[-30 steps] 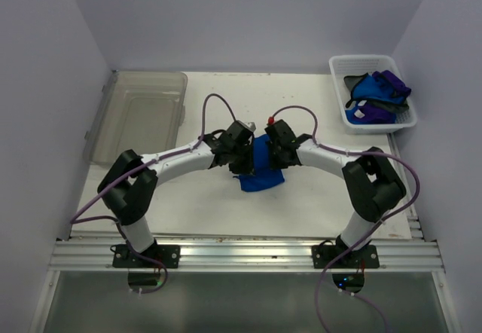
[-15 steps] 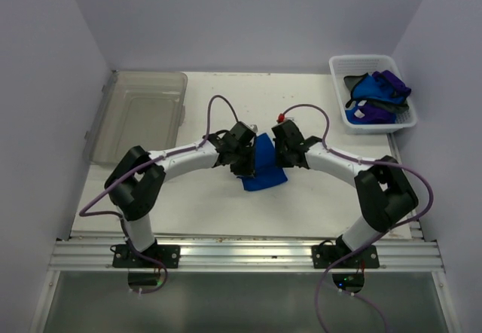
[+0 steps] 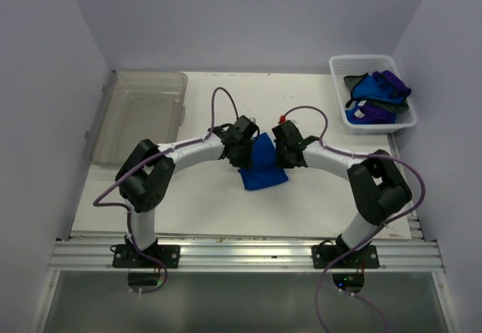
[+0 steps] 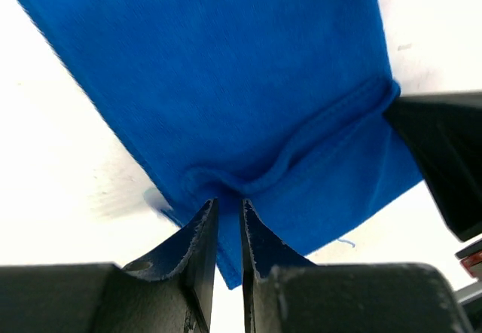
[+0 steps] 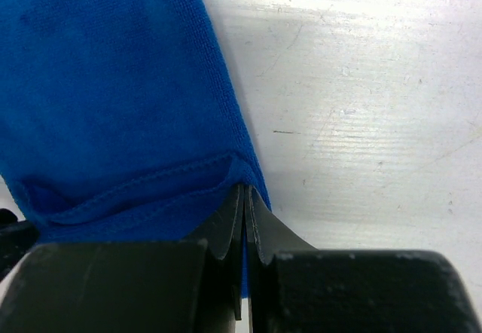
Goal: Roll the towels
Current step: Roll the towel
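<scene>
A royal blue towel (image 3: 262,166) lies partly folded in the middle of the white table. My left gripper (image 3: 245,146) is slightly open just above its left edge; in the left wrist view the jaws are slightly apart over the towel (image 4: 226,107), with nothing pinched between them (image 4: 230,212). My right gripper (image 3: 282,151) is shut on the towel's right corner; in the right wrist view the cloth (image 5: 113,92) is clamped between the fingertips (image 5: 245,197). More towels, blue and purple (image 3: 376,96), lie heaped in the white basket (image 3: 354,65) at the back right.
A clear plastic bin (image 3: 143,114) stands at the back left of the table. The white basket is at the back right corner. Grey walls close in on three sides. A metal rail (image 3: 241,254) runs along the near edge.
The left gripper has moved slightly toward the far side, the right one slightly right with the towel edge; the towel's near end has shifted a little right. Both arms' elbows have swung inward.
</scene>
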You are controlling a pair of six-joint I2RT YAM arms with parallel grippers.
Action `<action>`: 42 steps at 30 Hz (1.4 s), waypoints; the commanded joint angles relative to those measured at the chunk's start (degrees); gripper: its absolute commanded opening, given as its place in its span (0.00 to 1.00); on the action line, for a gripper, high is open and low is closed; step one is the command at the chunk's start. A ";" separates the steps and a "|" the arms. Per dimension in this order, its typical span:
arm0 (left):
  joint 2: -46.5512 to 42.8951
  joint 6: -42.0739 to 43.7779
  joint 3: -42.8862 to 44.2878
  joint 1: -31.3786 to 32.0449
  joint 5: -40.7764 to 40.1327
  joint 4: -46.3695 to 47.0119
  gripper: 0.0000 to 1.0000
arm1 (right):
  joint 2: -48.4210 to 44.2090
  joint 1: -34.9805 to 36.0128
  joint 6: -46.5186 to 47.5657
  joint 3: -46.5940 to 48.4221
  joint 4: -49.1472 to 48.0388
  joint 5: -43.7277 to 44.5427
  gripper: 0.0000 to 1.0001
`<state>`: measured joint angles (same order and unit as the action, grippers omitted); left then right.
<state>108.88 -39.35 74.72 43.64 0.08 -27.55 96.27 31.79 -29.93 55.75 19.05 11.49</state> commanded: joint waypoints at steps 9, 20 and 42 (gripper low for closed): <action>-6.13 -3.18 -0.80 1.80 -2.89 -1.46 0.20 | -8.29 -0.24 3.65 -1.08 0.55 1.61 0.29; -4.30 -7.23 -3.35 6.82 -3.42 2.85 0.14 | -3.73 -0.24 4.97 -1.25 -1.73 -4.19 0.01; -20.26 -11.53 -25.67 9.09 3.53 10.42 0.18 | -24.01 3.80 -5.05 -20.33 -0.25 -5.52 0.09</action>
<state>93.73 -48.84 50.30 52.12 3.57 -15.29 76.84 35.75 -34.24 35.11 13.80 3.40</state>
